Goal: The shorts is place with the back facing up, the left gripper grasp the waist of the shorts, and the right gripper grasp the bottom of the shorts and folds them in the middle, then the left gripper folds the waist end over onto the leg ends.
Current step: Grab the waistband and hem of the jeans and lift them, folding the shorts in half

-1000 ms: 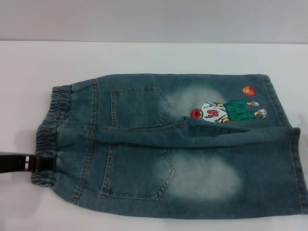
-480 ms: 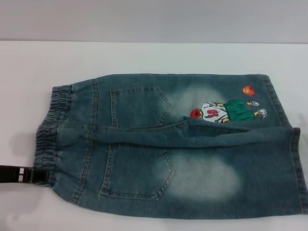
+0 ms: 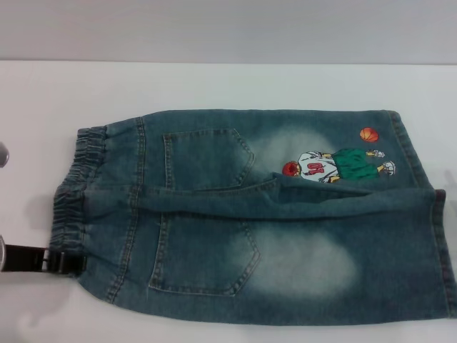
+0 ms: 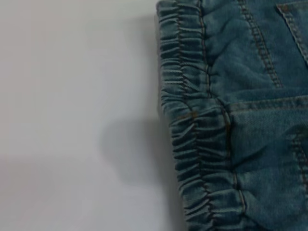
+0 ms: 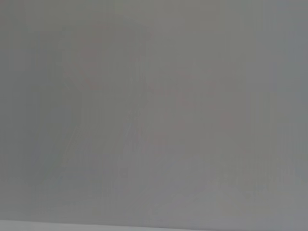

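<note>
Shorts [image 3: 257, 214] lie flat on the white bench [image 3: 228, 86], back up, waist [image 3: 71, 200] nearest the left tool [image 3: 61, 261], leg hems [image 3: 439, 250] at the far end from it. Left tool is mostly cut off at the picture edge; its tip meets the waistband's near corner, finger spread cannot be told. Half a second ago it sat slightly farther out. Right tool is out of view; its wrist camera shows only blank grey.

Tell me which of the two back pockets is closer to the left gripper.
The nearer back pocket, below the folded ridge; the left gripper sits level with it at the waistband. The far pocket lies toward the cartoon print.
</note>
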Robot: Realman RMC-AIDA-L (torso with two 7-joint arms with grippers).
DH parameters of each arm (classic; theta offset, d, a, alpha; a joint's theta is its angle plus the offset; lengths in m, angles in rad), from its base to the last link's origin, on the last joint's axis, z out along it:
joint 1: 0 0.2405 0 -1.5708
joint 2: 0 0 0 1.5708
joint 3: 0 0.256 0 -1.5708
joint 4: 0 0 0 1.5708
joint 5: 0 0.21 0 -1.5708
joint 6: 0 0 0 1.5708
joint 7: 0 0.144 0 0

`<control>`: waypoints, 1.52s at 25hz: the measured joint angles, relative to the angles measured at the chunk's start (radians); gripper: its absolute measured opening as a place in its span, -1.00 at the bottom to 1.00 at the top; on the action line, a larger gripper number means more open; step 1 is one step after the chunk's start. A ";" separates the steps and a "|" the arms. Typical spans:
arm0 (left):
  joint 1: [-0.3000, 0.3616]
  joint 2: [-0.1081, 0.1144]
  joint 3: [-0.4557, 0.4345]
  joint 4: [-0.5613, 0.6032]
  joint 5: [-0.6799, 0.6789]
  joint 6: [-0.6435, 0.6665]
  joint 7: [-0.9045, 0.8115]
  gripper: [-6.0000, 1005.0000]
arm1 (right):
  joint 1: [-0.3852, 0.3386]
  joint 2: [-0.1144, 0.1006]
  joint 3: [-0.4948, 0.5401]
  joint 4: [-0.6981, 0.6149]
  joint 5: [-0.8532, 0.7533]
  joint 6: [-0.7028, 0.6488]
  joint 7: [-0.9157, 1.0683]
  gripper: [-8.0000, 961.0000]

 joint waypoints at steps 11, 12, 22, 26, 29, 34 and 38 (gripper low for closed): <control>-0.018 -0.002 0.020 0.019 -0.003 -0.009 -0.011 0.59 | -0.006 0.000 0.000 0.003 0.001 -0.001 0.000 0.38; -0.019 -0.002 0.022 0.019 -0.003 -0.009 -0.012 0.59 | -0.006 0.000 0.000 0.003 0.001 -0.001 0.000 0.38; -0.021 -0.002 0.026 0.019 -0.003 -0.008 -0.014 0.58 | -0.006 -0.002 0.000 0.004 0.001 0.001 0.000 0.38; -0.022 -0.002 0.028 0.019 -0.001 -0.010 -0.016 0.58 | -0.007 -0.003 0.000 0.004 0.001 0.001 0.000 0.38; -0.022 -0.001 0.028 0.019 0.003 -0.010 -0.020 0.58 | -0.007 -0.003 0.000 0.004 0.001 0.001 0.000 0.38; -0.024 0.000 0.028 0.022 0.016 -0.011 -0.025 0.59 | -0.005 -0.003 0.000 0.003 0.001 0.000 0.000 0.38; -0.024 0.000 0.030 0.026 0.023 -0.011 -0.026 0.59 | -0.003 -0.003 0.000 0.001 0.001 0.000 0.000 0.38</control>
